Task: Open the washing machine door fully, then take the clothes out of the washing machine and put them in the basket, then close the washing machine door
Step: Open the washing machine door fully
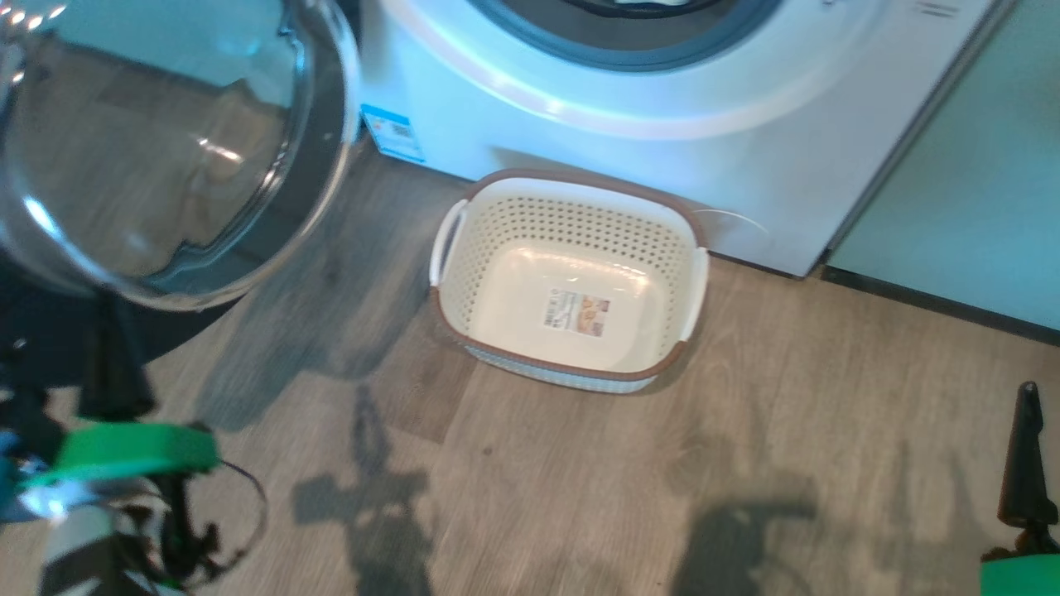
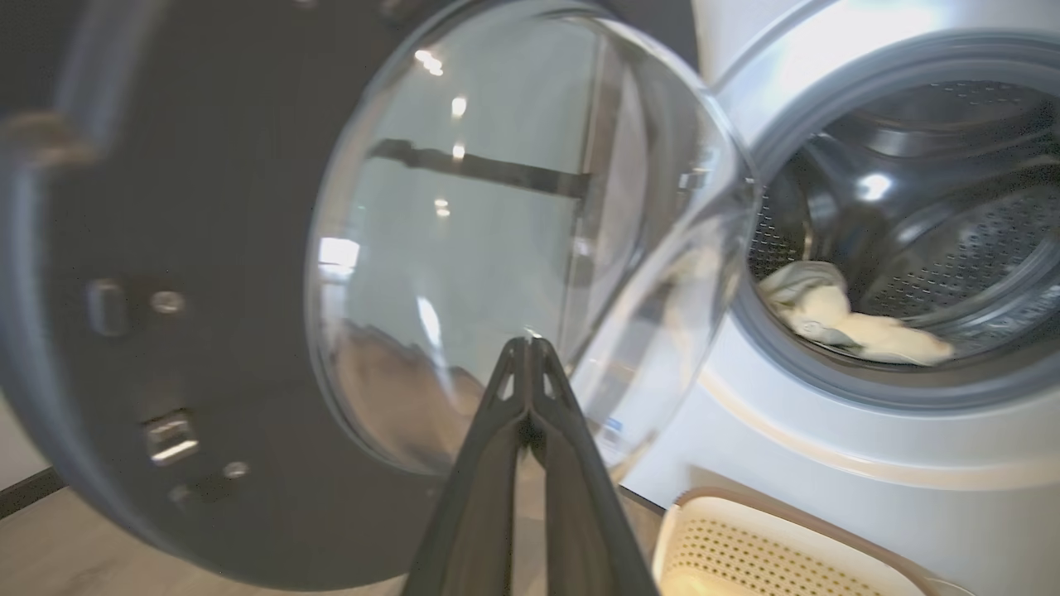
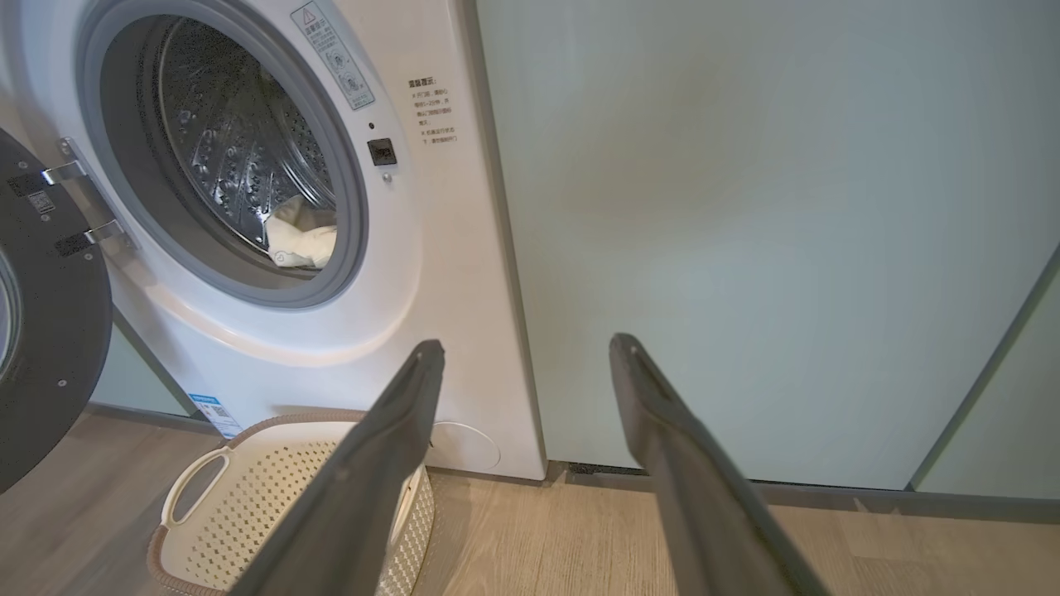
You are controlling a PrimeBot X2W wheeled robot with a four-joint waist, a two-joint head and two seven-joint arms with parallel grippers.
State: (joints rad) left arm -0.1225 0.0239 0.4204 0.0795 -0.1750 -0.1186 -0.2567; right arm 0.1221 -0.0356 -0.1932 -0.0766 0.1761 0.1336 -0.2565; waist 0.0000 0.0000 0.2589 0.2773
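Next, reach up-left from the spread right fingers (image 3: 373,463) to the clothes (image 3: 302,240) heaped low in the washing machine (image 3: 414,281) behind its seal; leave the closed left fingers (image 2: 484,480) facing the wide-open washing machine door (image 2: 497,232); then down to the basket (image 1: 571,223) on the floor.

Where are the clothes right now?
The clothes lie low inside the washing machine, just behind its grey seal, at the left wrist view's right.

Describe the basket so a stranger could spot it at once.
Find the big white washing machine with its round door swung open. On the wood floor right before it sits the basket: cream, perforated, brown-rimmed, empty but for a label sticker.
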